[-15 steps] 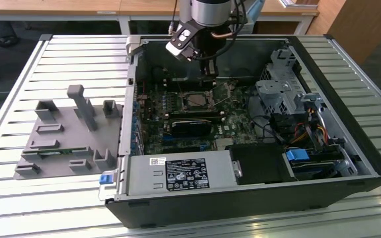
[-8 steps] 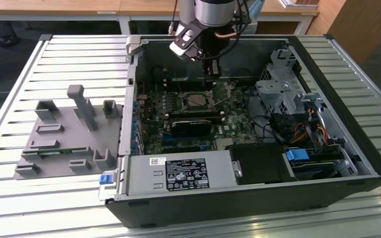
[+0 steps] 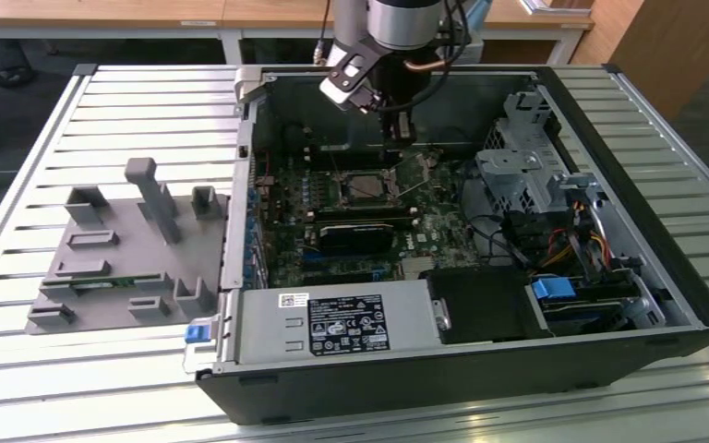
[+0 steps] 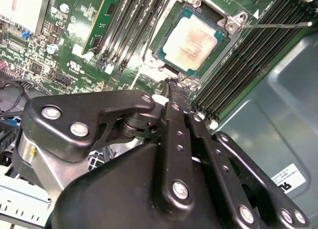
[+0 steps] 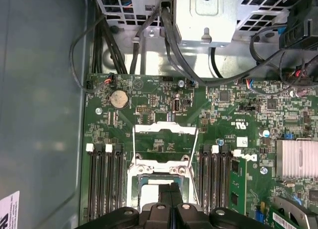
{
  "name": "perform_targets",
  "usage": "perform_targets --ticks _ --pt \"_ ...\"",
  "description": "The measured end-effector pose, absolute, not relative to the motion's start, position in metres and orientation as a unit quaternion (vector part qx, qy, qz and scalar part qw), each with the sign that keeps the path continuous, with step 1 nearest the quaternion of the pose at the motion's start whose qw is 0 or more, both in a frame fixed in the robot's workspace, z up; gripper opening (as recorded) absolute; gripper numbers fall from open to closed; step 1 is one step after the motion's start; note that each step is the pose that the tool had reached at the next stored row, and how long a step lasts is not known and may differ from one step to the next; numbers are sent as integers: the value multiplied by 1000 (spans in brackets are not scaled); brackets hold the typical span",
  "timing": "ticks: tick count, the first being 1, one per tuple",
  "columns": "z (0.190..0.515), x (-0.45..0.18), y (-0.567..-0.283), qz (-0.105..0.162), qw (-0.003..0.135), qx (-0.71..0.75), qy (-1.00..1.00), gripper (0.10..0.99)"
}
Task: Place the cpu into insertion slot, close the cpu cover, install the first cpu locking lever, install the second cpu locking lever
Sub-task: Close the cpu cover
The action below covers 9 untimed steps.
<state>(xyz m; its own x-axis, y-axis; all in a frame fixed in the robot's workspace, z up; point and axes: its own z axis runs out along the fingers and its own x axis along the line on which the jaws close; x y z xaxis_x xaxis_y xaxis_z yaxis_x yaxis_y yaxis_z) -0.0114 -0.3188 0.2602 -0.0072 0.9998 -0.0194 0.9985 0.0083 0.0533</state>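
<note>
The cpu [image 4: 194, 42], a small square chip with a dull silver top, lies in the insertion slot [image 4: 166, 52] on the green motherboard. In the exterior view the slot [image 3: 361, 188] sits mid-board inside the open computer case. The cpu cover [image 5: 166, 131], a thin silver frame with a window, stands open beside the slot. A thin locking lever [image 4: 278, 25] sticks out unlatched. My gripper [image 4: 171, 85] hangs just above the slot's edge, its black fingers pressed together with nothing between them. It also appears in the exterior view [image 3: 398, 138] and in the first wrist view [image 5: 169, 191].
Long black memory slots [image 5: 102, 184] flank the socket on both sides. A metal drive cage [image 3: 521, 175] with cables stands on the exterior view's right, a power supply [image 3: 330, 328] at the front. A grey fixture plate [image 3: 121, 249] lies on the slatted table [image 3: 34, 369], left of the case.
</note>
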Motion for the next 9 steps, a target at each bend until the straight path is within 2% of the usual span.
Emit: perform_targets --ticks 9 --pt "260 -3 -319 12 25 704 710 106"
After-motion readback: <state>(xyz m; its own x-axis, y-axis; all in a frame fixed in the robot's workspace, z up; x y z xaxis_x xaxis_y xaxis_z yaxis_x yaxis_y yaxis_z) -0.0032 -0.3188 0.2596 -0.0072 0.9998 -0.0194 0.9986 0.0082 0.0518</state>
